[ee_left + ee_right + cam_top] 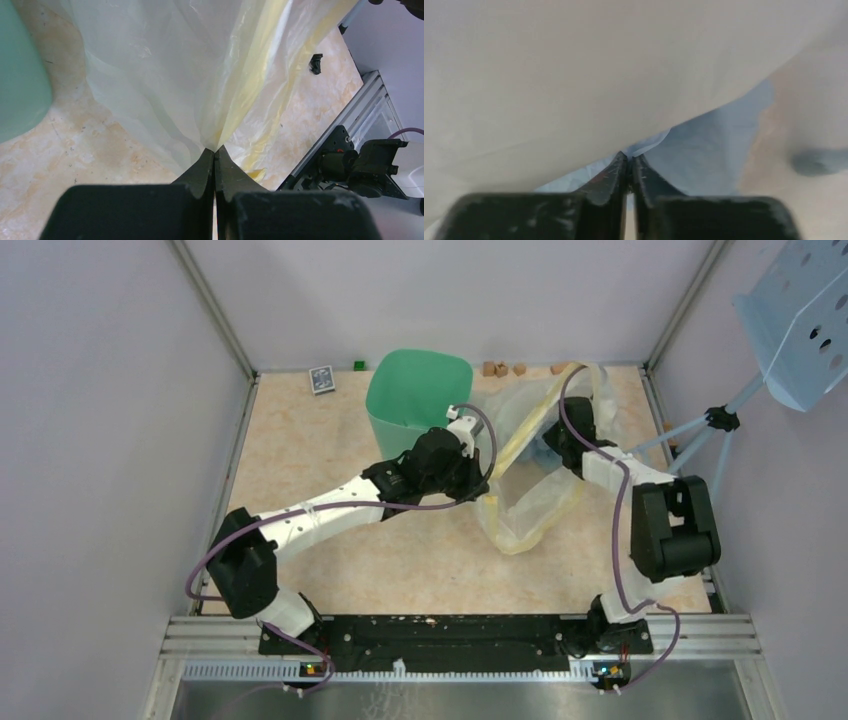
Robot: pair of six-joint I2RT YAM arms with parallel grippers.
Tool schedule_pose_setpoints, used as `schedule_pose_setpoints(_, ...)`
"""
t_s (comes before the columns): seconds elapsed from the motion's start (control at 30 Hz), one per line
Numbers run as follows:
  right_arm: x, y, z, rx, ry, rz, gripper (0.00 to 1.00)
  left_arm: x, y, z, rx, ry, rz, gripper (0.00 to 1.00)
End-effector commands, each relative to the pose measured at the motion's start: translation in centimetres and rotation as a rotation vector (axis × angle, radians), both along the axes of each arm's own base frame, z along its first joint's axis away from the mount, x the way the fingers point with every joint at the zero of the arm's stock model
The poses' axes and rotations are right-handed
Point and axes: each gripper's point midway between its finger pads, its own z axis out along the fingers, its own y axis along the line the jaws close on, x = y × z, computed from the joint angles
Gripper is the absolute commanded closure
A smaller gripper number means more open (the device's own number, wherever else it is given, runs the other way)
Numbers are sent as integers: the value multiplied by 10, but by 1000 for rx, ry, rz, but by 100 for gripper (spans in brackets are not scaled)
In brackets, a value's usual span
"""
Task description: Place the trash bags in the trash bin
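The mint-green trash bin (418, 390) stands upright at the back of the table; its wall (20, 90) shows at the left of the left wrist view. A cream-yellow translucent bag (530, 502) is stretched to the right of it. My left gripper (481, 486) (215, 149) is shut on a fold of that cream bag (200, 75). In the right wrist view the pale blue trash bag (719, 150) lies under the cream sheet (574, 75), and my right gripper (630, 159) is pinched on its edge. From above, the right gripper (560, 440) is buried in the cream bag.
A card deck (321, 378), a green cube (358, 365) and small wooden blocks (503, 368) line the back wall. A tripod with a perforated blue panel (800, 320) stands past the right edge. A small black piece (316, 62) lies on the table.
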Motion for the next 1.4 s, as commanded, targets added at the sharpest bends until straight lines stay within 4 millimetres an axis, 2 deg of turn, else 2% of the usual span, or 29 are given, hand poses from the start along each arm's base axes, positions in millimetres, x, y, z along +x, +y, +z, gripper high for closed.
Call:
schedule_pose_setpoints(0.0,14,25,40,16,-167,185,100,3,1,11,-33,-27,14,100)
schedule_pose_setpoints(0.1,-16,55,56,76,-201,373,100,8,3,9,-14,-48,29,100)
schedule_pose_setpoints(0.2,-60,88,70,167,-241,570,100,18,6,10,12,-79,58,100)
schedule_pose_setpoints(0.37,-134,121,96,131,-291,831,100,33,12,16,17,-126,128,100)
schedule_pose_setpoints(0.5,-190,130,140,115,-409,998,100,43,12,11,23,-120,164,100)
schedule_pose_setpoints(0.63,-227,123,206,57,-605,1049,100,52,7,-10,53,-92,173,100)
schedule_pose_setpoints(0.73,-245,114,259,8,-736,1036,100,60,2,-37,108,-81,168,100)
schedule_pose_setpoints(0.87,-257,99,320,-90,-838,982,100,67,-13,-72,176,-35,132,100)
schedule_pose_setpoints(1.03,-255,46,378,-254,-878,698,100,74,-44,-83,141,-11,59,100)
schedule_pose_setpoints(1.1,-261,34,391,-278,-898,638,100,82,-61,-78,88,-37,38,100)
schedule_pose_setpoints(1.17,-268,33,400,-274,-928,636,100,93,-76,-76,62,-58,28,100)
schedule_pose_setpoints(1.27,-273,40,401,-246,-939,675,100,111,-97,-54,35,-103,21,100)
schedule_pose_setpoints(1.37,-275,43,392,-222,-924,691,100,123,-107,-23,9,-154,23,100)
